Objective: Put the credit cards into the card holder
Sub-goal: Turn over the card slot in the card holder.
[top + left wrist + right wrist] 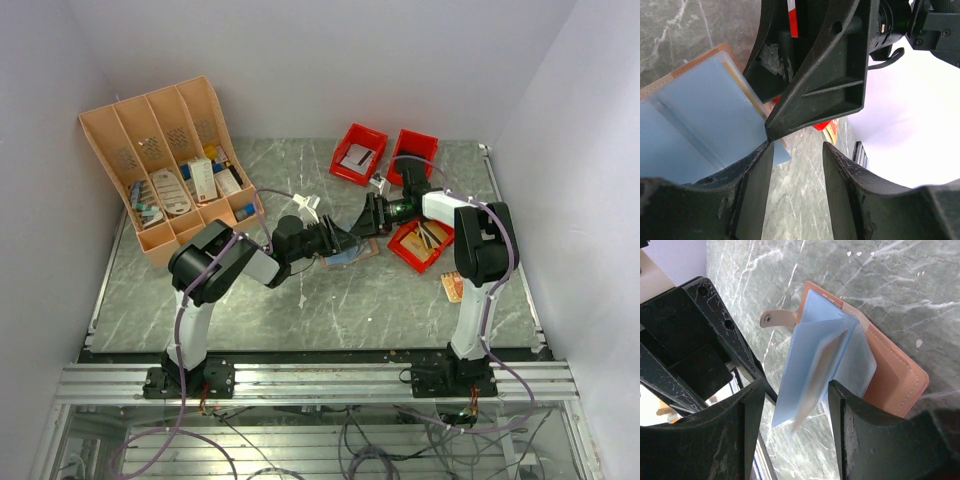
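- You're finding the card holder (354,254) lying open on the table (330,305).
- The left gripper (338,244) is sitting at its 9 o'clock, the right gripper (364,226) at 1 o'clock.

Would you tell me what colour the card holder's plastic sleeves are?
Translucent pale blue sleeves, clearest in the right wrist view.

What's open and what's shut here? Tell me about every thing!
card holder: open, lying flat.
snap strap: undone, sticking out to the side.
blue sleeves: fanned up, not lying flat.
left gripper: open, nothing in it.
right gripper: open, straddling the blue sleeves.
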`<action>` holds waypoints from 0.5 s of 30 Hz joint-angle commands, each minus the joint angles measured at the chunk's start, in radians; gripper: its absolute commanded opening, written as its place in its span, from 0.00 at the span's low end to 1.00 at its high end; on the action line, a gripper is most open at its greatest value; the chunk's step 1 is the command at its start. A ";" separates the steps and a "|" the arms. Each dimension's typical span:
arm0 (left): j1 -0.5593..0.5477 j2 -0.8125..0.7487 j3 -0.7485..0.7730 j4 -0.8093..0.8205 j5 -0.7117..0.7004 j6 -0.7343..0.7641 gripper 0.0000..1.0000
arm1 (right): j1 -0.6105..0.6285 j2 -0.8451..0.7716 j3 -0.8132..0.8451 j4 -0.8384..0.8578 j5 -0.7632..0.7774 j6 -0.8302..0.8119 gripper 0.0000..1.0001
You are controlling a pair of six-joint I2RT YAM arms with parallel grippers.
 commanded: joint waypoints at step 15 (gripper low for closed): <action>0.021 -0.054 -0.081 -0.048 -0.085 0.046 0.51 | -0.027 0.007 -0.022 0.033 -0.019 0.018 0.49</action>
